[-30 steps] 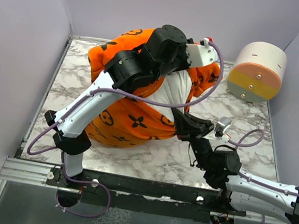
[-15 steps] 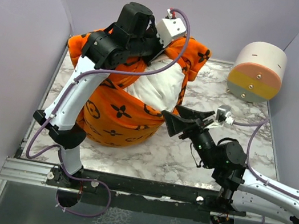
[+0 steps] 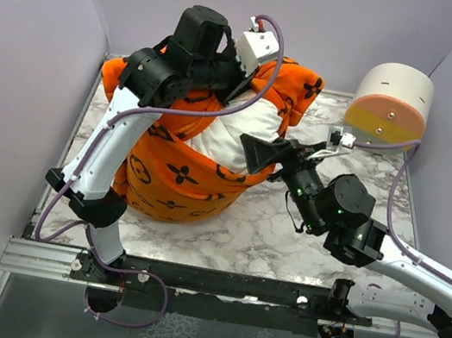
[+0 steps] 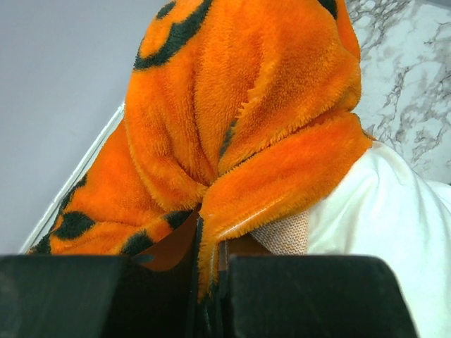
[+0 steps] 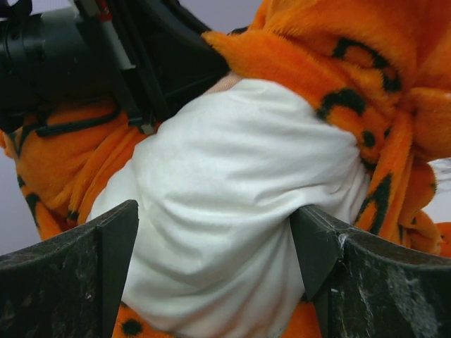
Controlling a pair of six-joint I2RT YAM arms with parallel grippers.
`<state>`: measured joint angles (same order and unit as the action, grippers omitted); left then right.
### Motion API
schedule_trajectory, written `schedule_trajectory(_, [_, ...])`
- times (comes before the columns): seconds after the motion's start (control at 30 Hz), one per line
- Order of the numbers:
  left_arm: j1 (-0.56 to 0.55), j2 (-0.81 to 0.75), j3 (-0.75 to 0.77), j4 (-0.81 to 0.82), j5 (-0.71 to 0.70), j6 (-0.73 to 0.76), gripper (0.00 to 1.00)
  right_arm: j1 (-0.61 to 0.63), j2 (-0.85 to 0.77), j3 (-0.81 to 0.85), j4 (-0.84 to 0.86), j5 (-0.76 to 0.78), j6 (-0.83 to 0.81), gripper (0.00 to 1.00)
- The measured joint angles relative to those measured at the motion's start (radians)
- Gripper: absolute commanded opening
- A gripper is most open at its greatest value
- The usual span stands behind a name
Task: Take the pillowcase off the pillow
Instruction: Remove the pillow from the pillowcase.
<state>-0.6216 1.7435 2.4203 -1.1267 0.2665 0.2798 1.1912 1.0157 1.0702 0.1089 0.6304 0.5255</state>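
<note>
Bright even diffuse light, faint soft shadows, overhead view sharp, wrist views slightly soft with blurred dark foreground

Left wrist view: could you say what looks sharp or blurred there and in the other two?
Left wrist: pillowcase pile crisp, black fingers dark and featureless. Right wrist: pillow creases clear, left arm behind blurred. Top external: even, soft light.
</note>
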Motion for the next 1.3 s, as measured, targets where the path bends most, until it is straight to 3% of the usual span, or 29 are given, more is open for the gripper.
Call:
schedule_trajectory(0.2, [0.000, -0.005, -0.006, -0.001, 0.021, -0.007, 0.00, -0.008, 0.011, 0.077, -0.069, 0.041, -0.040, 0.96])
schedule_trajectory(0.43, [-0.002, -0.005, 0.003, -0.016, 0.044, -0.026, 0.00, -0.060, 0.134, 0.307, -0.194, 0.037, -0.059, 0.97])
schedule_trajectory(0.7, [-0.002, -0.005, 0.006, -0.021, 0.053, -0.031, 0.00, -0.107, 0.162, 0.313, -0.323, 0.024, -0.007, 0.95])
schedule_trajectory(0.93, [-0.002, -0.005, 0.006, -0.034, 0.068, -0.035, 0.00, -0.130, 0.158, 0.230, -0.299, 0.002, 0.090, 0.90])
schedule_trajectory(1.0, [-0.002, -0.005, 0.006, -0.038, 0.072, -0.035, 0.00, -0.157, 0.165, 0.208, -0.270, -0.021, 0.133, 0.83])
schedule_trajectory(1.13, [0.001, -0.005, 0.006, -0.038, 0.074, -0.035, 0.00, -0.204, 0.199, 0.172, -0.184, -0.091, 0.217, 0.55])
schedule_trajectory(1.3, [0.012, -0.005, 0.006, -0.037, 0.069, -0.031, 0.00, -0.230, 0.246, 0.168, -0.092, -0.179, 0.291, 0.03])
